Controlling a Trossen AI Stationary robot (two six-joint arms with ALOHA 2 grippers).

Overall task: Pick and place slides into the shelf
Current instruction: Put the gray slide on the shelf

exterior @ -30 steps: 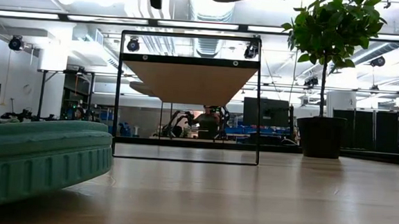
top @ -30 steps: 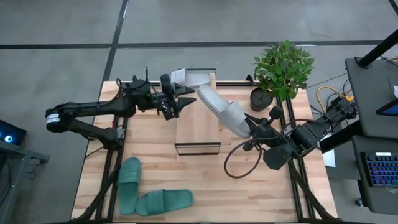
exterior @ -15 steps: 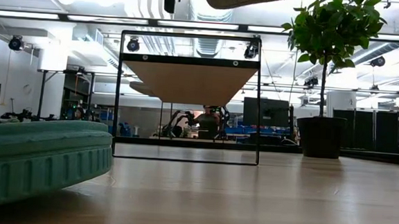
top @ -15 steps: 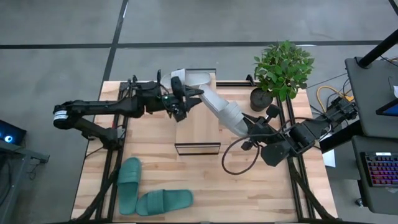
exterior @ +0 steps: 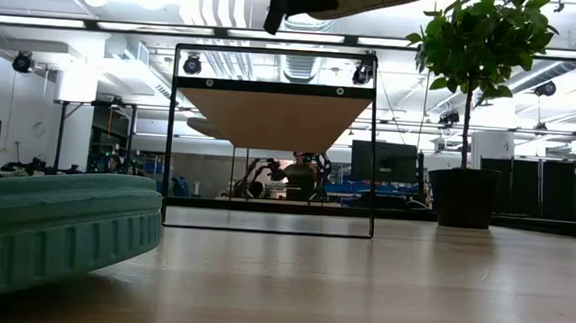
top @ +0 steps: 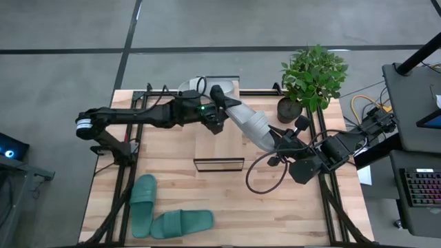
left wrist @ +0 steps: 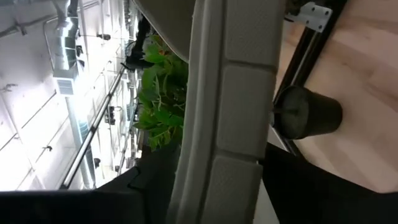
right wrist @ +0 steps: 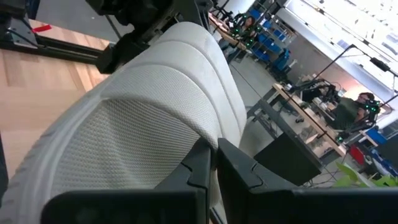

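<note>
Right now my right tool (top: 280, 142) is clamped on one end of a grey slide (top: 249, 124), holding it above the shelf (top: 219, 148). My left tool (top: 216, 116) sits at the slide's other end; its fingers are apart, but I can't tell whether they're gripping. A second grey slide (top: 201, 85) lies on the shelf just behind the left tool. Two teal slides (top: 162, 215) lie on the bench (top: 275, 213), well away from both tools. So roughly one placed, one mid-air, two left. Bench is pale wood; potted plant (top: 311, 76) near the right tool. Beyond is an open workshop with ceiling ducts.
</note>
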